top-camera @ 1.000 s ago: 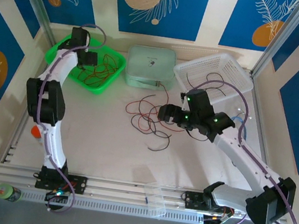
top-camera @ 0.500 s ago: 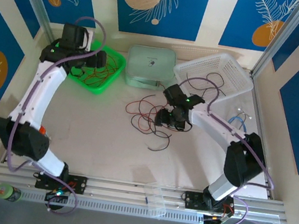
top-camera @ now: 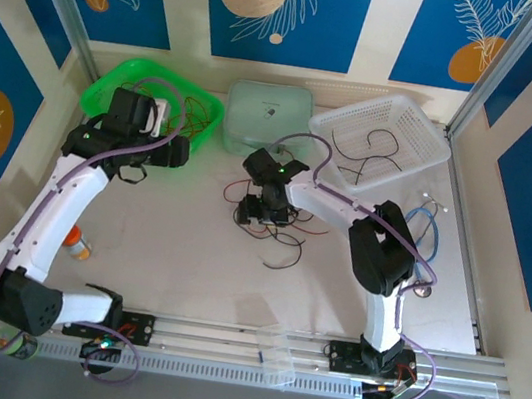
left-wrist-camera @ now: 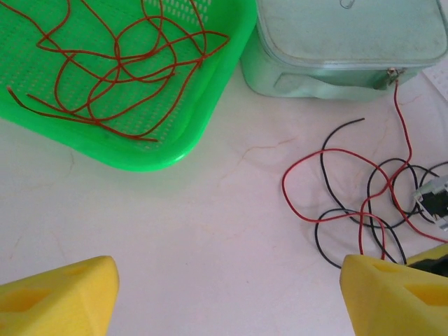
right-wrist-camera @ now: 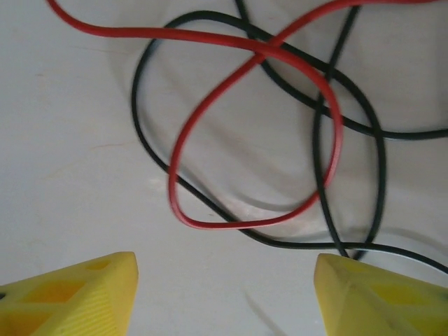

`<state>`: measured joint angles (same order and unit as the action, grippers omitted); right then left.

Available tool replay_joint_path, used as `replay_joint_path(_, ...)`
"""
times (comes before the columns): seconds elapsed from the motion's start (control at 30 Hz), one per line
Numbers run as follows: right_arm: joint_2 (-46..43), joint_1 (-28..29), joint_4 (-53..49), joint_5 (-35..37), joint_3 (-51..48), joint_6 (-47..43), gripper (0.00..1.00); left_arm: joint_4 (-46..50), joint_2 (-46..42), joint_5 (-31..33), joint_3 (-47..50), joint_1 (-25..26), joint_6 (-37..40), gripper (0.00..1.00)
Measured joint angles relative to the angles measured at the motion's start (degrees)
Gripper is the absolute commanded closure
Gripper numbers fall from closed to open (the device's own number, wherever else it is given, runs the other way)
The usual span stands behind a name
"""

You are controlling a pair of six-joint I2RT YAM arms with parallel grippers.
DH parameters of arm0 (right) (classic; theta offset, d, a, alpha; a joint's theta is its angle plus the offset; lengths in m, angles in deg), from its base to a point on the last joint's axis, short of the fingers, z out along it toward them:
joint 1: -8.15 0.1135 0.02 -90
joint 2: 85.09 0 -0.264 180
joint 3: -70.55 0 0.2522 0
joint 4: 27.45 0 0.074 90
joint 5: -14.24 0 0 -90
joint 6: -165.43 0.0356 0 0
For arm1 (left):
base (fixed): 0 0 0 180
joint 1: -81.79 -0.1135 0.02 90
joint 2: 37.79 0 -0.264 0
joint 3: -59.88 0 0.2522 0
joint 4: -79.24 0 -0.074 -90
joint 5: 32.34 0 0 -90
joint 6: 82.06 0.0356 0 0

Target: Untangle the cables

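Right jaws have swung over the tangled red and black cables (right-wrist-camera: 255,52), open astride a loop, probably ready to pinch; left jaws wide, empty.

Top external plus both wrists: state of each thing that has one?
tangle: on the table, red and black strands crossed, not separated.
left gripper: open, holding nothing.
right gripper: open, over the tangle, gripping nothing.
green tray: holds loose red cables.
white basket: holds black cables.
mint case: lid shut.
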<state>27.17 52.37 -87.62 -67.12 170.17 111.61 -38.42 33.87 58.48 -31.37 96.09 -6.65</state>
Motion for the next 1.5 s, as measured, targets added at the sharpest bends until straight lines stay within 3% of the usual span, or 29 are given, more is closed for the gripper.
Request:
replay_joint_path(0.3, -3.9, -0.1, 0.7, 3.1, -15.1, 3.3, 0.37, 0.2, -1.2, -1.2, 5.1, 1.7, -1.7, 0.20)
replay_joint_path(0.7, -13.0, -0.1, 0.1, 7.9, -23.2, 10.8, 0.37, -0.6, -1.2, -2.3, 5.5, 2.6, -2.1, 0.20)
replay_joint_path(0.93, -13.7, -1.7, 2.4, 7.8, -25.7, 12.4, 0.40, -1.8, -1.1, -2.8, 7.1, 2.8, -2.1, 0.20)
replay_joint_path(1.2, -12.6, -2.8, 5.2, 8.2, -26.8, 14.4, 0.98, -2.7, -1.1, -2.9, 7.3, 2.8, -2.1, 0.21)
replay_joint_path(1.5, -18.9, -2.2, 6.8, 9.3, -29.2, 12.9, 1.00, -2.7, -1.6, -3.8, 7.4, 3.3, -2.1, 0.22)
